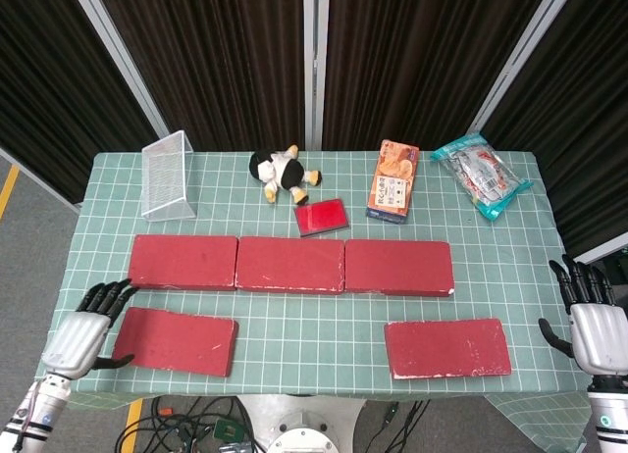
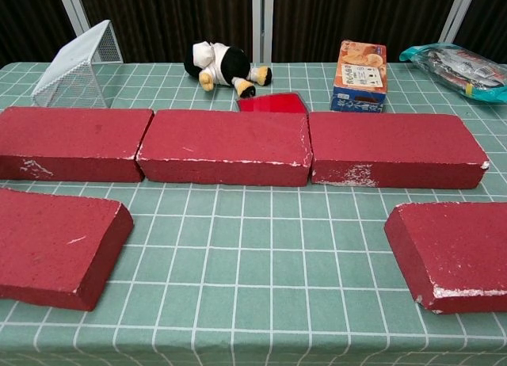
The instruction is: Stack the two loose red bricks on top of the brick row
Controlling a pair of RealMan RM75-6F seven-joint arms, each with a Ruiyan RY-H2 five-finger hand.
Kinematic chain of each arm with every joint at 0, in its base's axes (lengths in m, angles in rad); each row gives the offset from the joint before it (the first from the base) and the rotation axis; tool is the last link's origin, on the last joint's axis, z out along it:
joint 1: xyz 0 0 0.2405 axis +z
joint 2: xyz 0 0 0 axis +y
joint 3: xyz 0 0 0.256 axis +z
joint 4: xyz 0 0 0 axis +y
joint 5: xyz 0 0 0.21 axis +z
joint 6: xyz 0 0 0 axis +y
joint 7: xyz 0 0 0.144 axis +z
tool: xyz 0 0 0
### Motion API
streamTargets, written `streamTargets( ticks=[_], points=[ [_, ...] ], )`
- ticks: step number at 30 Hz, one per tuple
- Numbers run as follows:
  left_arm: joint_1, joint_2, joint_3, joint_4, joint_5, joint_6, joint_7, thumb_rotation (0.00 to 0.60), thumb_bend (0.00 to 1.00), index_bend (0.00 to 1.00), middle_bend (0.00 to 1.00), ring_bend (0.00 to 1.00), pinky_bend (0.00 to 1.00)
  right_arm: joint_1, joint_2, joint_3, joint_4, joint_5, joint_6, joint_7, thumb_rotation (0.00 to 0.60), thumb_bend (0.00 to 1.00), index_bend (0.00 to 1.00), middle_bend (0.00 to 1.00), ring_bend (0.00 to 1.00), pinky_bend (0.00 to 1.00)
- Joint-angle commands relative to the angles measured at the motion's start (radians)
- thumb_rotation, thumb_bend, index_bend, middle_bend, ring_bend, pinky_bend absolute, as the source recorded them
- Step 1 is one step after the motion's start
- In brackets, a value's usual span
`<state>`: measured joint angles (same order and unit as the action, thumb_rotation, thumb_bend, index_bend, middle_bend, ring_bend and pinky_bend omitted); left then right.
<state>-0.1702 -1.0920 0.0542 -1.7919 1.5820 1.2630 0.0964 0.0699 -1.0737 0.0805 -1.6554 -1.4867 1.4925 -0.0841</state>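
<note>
Left hand (image 1: pixel 86 327) is sitting at the near-left table corner, fingers spread, holding nothing, just beside the outer end of the left loose brick (image 1: pixel 176 340). We're reading that as lining up for a side grab: thumb low toward the near edge, fingers fanned toward the far edge. We can't tell if it's touching the brick yet.

Right hand (image 1: pixel 594 326) is hanging off the right table edge, fingers apart and pointing up, nothing in it, well clear of the right loose brick (image 1: pixel 447 347). Probably parked out of the way while the left goes first.

Brick row (image 1: pixel 290 264) is lying three bricks end to end across the middle of the green checked tablecloth (image 1: pixel 294 321), butted tight, so the top is giving us one flat landing surface. Both loose bricks are lying flat on the near side of the row, one each side, each closest to its own hand. Nothing is stacked yet.

Clutter is sitting behind the row: wire basket (image 1: pixel 168 175), plush toy (image 1: pixel 282 172), small red card (image 1: pixel 321 217), snack box (image 1: pixel 393 179), plastic packet (image 1: pixel 481 174). None of it is blocking the lift path.

Chest view isn't showing either hand.
</note>
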Motion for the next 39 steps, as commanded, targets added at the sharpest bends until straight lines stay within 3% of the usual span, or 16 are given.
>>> streamTargets(
  ticks=[1, 16, 31, 39],
  points=[
    [-0.05, -0.034, 0.014, -0.037, 0.001, -0.084, 0.034, 0.6, 0.0, 0.06, 0.01, 0.0, 0.05, 0.002, 0.003, 0.003, -0.003, 0.003, 0.0, -0.002, 0.6, 0.22, 0.0, 0.0, 0.0, 0.0],
    [-0.143, -0.122, 0.017, -0.095, -0.09, -0.246, 0.216, 0.6, 0.0, 0.05, 0.01, 0.0, 0.04, 0.015, 0.008, 0.016, 0.024, 0.031, -0.023, 0.001, 0.6, 0.22, 0.0, 0.0, 0.0, 0.0],
    [-0.199, -0.163, -0.004, -0.079, -0.226, -0.301, 0.277, 0.6, 0.0, 0.05, 0.01, 0.0, 0.04, 0.014, -0.001, 0.015, 0.045, 0.039, -0.026, 0.024, 0.6, 0.23, 0.0, 0.0, 0.0, 0.0],
    [-0.211, -0.157, 0.002, -0.074, -0.282, -0.3, 0.312, 0.6, 0.0, 0.07, 0.08, 0.0, 0.04, 0.013, -0.008, 0.017, 0.053, 0.051, -0.028, 0.024, 0.6, 0.23, 0.0, 0.0, 0.0, 0.0]
  ],
)
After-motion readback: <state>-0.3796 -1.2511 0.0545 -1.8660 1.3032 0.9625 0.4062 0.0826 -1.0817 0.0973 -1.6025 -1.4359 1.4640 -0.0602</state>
